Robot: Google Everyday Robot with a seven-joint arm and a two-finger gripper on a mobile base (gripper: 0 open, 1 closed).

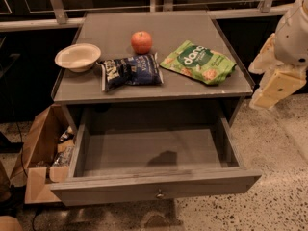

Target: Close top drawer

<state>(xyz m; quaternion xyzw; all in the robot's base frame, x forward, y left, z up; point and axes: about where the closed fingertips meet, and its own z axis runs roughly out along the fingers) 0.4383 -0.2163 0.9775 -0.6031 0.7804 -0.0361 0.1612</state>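
The top drawer point(154, 154) is a wide grey wooden drawer, pulled far out of the cabinet and empty inside. Its flat front panel point(120, 190) faces me at the bottom, with one small round metal knob point(159, 194) in the middle. My gripper point(275, 83) hangs at the right edge on the cream and white arm, well above the height of the cabinet top. It is to the right of the cabinet and above the drawer's right side, touching neither.
On the cabinet top point(110, 32) lie a white bowl point(77, 57), a red apple point(141, 42), a dark blue chip bag point(130, 71) and a green snack bag point(199, 61). A cardboard box point(41, 153) stands on the floor to the left. Speckled floor lies on the right.
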